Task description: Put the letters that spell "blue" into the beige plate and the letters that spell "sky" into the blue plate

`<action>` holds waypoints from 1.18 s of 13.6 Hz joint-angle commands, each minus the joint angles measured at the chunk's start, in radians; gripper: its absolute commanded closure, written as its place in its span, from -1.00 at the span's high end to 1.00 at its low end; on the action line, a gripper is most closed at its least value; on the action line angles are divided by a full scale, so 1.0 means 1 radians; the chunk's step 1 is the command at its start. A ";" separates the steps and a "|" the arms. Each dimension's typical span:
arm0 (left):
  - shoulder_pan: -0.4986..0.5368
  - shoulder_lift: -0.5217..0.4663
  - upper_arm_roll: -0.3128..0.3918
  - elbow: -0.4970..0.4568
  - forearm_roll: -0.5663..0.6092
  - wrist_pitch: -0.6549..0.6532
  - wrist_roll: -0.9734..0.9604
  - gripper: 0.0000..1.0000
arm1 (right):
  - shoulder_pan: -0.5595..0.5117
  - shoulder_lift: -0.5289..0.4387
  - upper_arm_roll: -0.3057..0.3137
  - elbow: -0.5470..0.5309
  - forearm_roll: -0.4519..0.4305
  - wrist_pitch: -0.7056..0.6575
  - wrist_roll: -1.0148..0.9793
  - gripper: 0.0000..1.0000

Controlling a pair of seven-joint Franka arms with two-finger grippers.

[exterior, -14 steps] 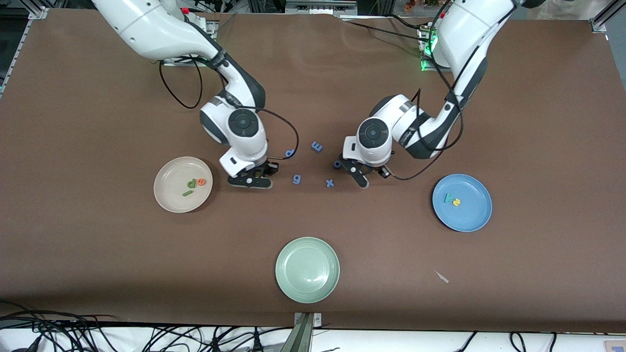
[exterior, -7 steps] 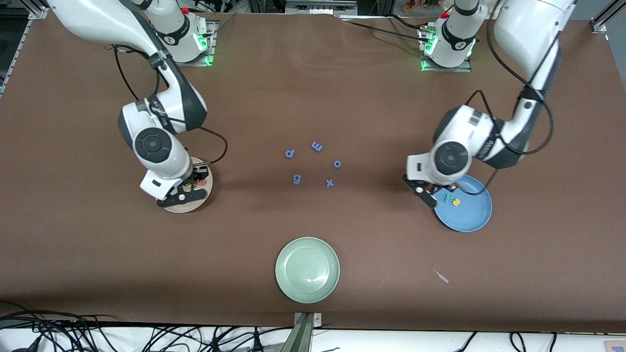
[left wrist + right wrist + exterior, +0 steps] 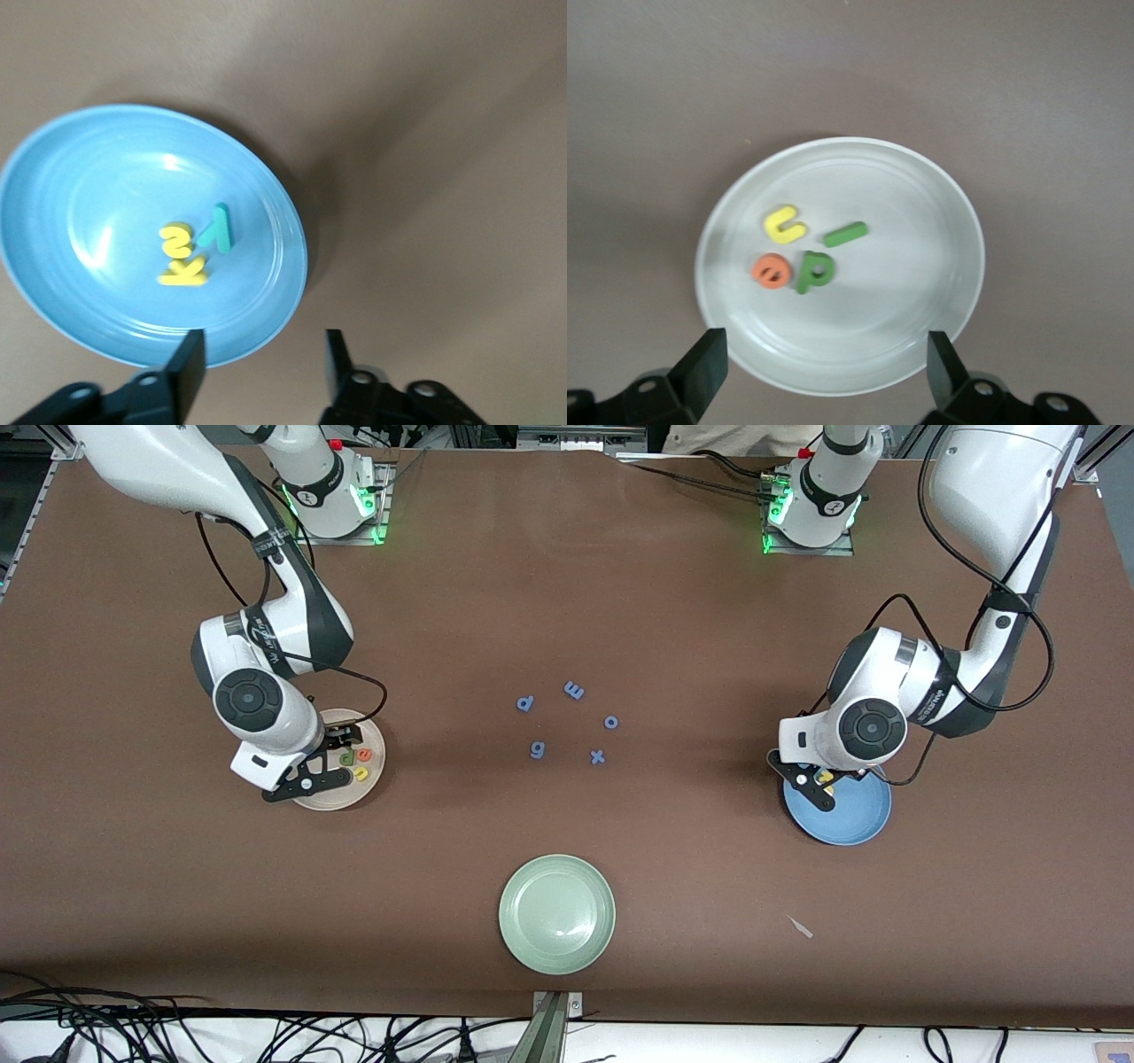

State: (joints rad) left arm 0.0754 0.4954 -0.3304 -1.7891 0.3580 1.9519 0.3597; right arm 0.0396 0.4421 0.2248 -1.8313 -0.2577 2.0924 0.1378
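Foam is what these letters seem to be made of, so they are judged very light, a little soft and easily pushed aside; each would best be pinched across a thin stroke, gently, from straight above.

In the beige plate [image 3: 939, 204], all four letters of "blue" are seen lying flat: the yellow u [image 3: 784, 224], the green l bar [image 3: 846, 234], the orange-red e [image 3: 771, 271] and the green b [image 3: 814, 271], near each other but mostly apart. The right gripper [image 3: 824, 372] is held over this plate with its fingers spread wide and nothing between them.

In the blue plate [image 3: 89, 159], the yellow s [image 3: 175, 239] and the yellow k [image 3: 185, 272] are touching, with the teal-green y [image 3: 216, 227] just beside them. The left gripper [image 3: 263, 367] is over that plate's rim, fingers parted, empty.

Five periwinkle-blue letters [image 3: 567, 722] are left on the brown table [image 3: 709, 629], and the pale green plate [image 3: 556, 913] holds nothing. The task is judged finished.
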 commanded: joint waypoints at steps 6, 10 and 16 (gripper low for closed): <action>-0.005 -0.107 -0.021 0.265 -0.040 -0.232 0.005 1.00 | -0.004 -0.212 -0.028 0.217 0.186 -0.449 -0.029 0.99; 0.003 -0.107 -0.024 0.446 -0.062 -0.364 0.015 1.00 | -0.004 -0.333 -0.087 0.221 0.199 -0.531 -0.145 0.99; 0.026 -0.156 0.028 0.522 -0.249 -0.372 -0.074 1.00 | -0.006 -0.365 -0.127 0.245 0.265 -0.572 -0.178 0.99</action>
State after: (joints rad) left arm 0.1012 0.3697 -0.3241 -1.2734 0.1664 1.6013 0.3404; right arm 0.0374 0.0820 0.0987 -1.6053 -0.0045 1.5439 -0.0151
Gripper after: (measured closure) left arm 0.000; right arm 0.000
